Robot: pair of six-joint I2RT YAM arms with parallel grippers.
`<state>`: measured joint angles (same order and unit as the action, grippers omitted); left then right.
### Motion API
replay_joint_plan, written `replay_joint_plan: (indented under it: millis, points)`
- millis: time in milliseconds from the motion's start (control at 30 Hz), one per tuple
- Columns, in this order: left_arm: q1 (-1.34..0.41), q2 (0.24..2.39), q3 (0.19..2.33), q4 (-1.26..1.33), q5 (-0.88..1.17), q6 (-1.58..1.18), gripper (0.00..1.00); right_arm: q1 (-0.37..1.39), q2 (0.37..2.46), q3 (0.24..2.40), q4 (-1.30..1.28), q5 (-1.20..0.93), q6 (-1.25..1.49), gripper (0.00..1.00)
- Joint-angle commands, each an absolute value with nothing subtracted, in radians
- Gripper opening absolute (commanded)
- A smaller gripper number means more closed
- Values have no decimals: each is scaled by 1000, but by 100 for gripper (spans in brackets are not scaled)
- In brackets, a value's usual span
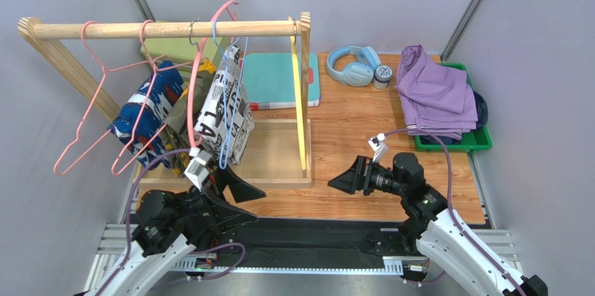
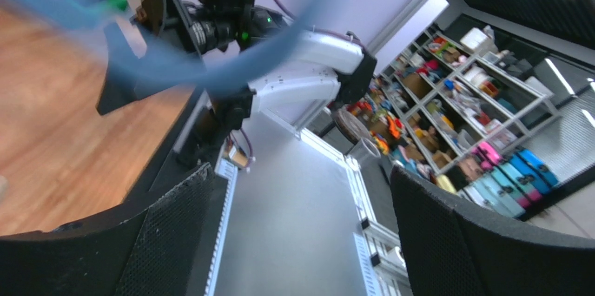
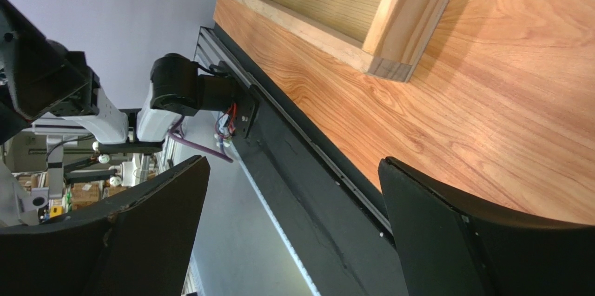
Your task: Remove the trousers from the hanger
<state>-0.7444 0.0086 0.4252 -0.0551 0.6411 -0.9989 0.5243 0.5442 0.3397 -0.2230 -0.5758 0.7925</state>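
I take the newspaper-print trousers (image 1: 225, 111) to be my target, though from above I cannot be sure they are not some other garment. They hang folded on the blue hanger (image 1: 214, 31), which hooks over the wooden rail (image 1: 167, 30) beside a navy patterned garment (image 1: 145, 111). I judge them light, soft and limp. They should slide off if pulled, but the wire hanger is likely to swing or lift off the rail with them. I would pinch a thick fold of cloth near the lower hem and steady the hanger with the other arm. My left gripper (image 1: 241, 186) sits low just below the trousers' hem with its fingers spread and nothing between them. My right gripper (image 1: 346, 181) is well apart over the bare wood, also spread and empty. The top view alone shows the garments and rail. The left wrist view shows my left gripper (image 2: 300, 170) wide open, with only a blurred blue streak overhead, probably the hanger. The right wrist view shows my right gripper (image 3: 293, 163) open, the table edge and the rack's base, but no cloth.
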Motion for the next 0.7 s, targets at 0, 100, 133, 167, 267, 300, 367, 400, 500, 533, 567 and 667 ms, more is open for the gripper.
replay_joint_plan:
  millis: [0, 100, 133, 167, 267, 300, 367, 400, 500, 533, 567, 667]
  points:
    - [-742, -121, 247, 294, 709, -1153, 99, 549, 519, 218, 121, -517, 874, 100]
    - [-745, -117, 134, 398, 692, -1204, 99, 551, 502, 123, 253, -486, 917, 100]
    - [-747, -117, 109, 426, 683, -1216, 99, 552, 499, 80, 305, -467, 929, 100]
    - [-753, -117, 59, 489, 670, -1218, 99, 554, 494, 63, 330, -457, 936, 100]
    - [-755, -114, -37, 579, 617, -1224, 100, 557, 482, -24, 442, -430, 946, 100]
    - [-755, -114, -54, 597, 609, -1221, 99, 555, 476, -43, 466, -423, 950, 100]
    - [-755, -129, -104, 601, 592, -1219, 99, 558, 462, -108, 528, -390, 977, 100]
    - [-755, -129, -121, 610, 575, -1221, 98, 561, 433, -115, 470, -368, 982, 100]
    - [-756, -124, -123, 482, 540, -1146, 97, 600, 329, -95, 285, -293, 939, 100]
    - [-756, -126, -117, 406, 522, -1131, 97, 609, 292, -94, 231, -267, 930, 100]
    - [-756, -123, -112, 375, 481, -1103, 97, 617, 206, -91, 174, -241, 916, 100]
    - [-756, -123, -107, 279, 402, -1051, 98, 627, 18, -81, -81, -144, 905, 100]
